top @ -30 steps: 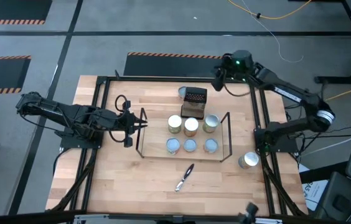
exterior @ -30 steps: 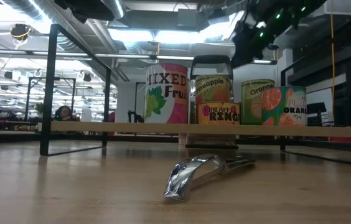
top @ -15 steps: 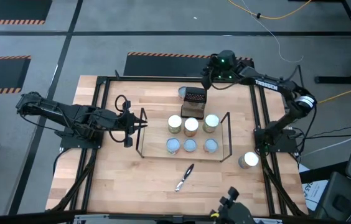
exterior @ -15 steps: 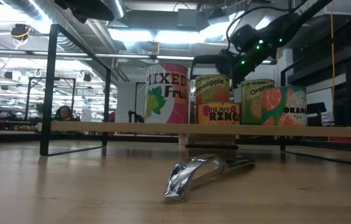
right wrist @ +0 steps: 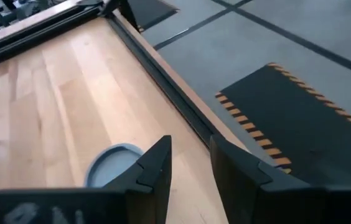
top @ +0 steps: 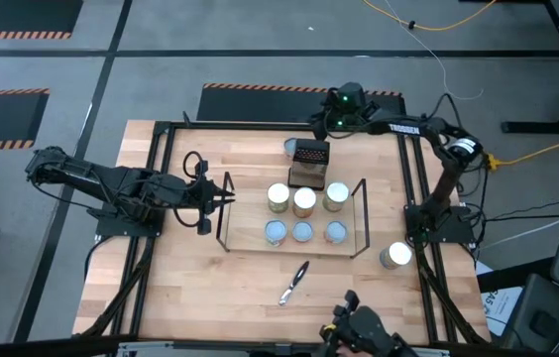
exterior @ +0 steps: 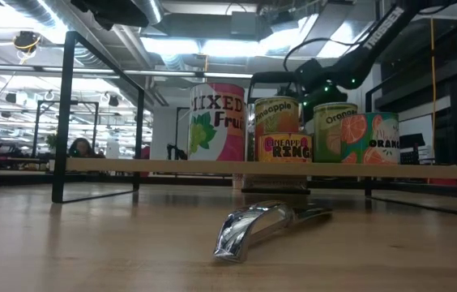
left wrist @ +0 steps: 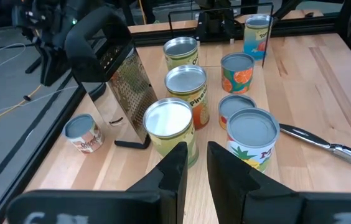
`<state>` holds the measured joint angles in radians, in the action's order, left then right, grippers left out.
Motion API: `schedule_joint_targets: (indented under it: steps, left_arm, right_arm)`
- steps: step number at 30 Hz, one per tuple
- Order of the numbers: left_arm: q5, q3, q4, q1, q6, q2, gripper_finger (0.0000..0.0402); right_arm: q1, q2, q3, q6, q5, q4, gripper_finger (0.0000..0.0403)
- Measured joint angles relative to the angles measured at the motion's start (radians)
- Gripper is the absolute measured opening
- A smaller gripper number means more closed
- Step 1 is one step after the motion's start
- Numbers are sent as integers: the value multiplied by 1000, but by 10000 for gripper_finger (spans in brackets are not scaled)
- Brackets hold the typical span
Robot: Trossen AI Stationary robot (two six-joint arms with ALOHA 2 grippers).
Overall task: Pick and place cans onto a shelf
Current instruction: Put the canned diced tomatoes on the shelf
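Six cans stand on the shelf (top: pixel 366 213) in two rows, the nearest in the left wrist view being a silver-topped one (left wrist: pixel 169 121). One small can (top: pixel 290 147) stands on the table behind the dark grater (top: pixel 310 159) and also shows in the right wrist view (right wrist: pixel 114 163). Another can (top: pixel 395 255) stands at the table's right by the black frame. My right gripper (top: pixel 321 124) hangs above the far edge, just right of the small can, its fingers (right wrist: pixel 191 152) a little apart and empty. My left gripper (top: pixel 228 195) waits, slightly open, at the shelf's left end.
A metal peeler (top: pixel 294 283) lies on the table in front of the shelf. The grater stands between the shelf and the small can. The black outer frame (top: pixel 161 178) rings the table. Bare wood shows at the near side and the far left.
My right arm has swung along the far edge toward the table's left and come down, bringing its gripper from just right of the grater to just beside the small can behind the grater. The cans have kept still.
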<state>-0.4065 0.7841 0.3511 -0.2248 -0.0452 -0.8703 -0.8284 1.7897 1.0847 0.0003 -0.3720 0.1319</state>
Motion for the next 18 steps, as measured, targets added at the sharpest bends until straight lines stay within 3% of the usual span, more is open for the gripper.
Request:
schedule_joint_targets:
  steps: [18]
  left_arm:
    - [0, 0, 0, 0, 3, 0, 55]
  right_arm:
    - [52, 109, 0, 48, -23, 60, 115]
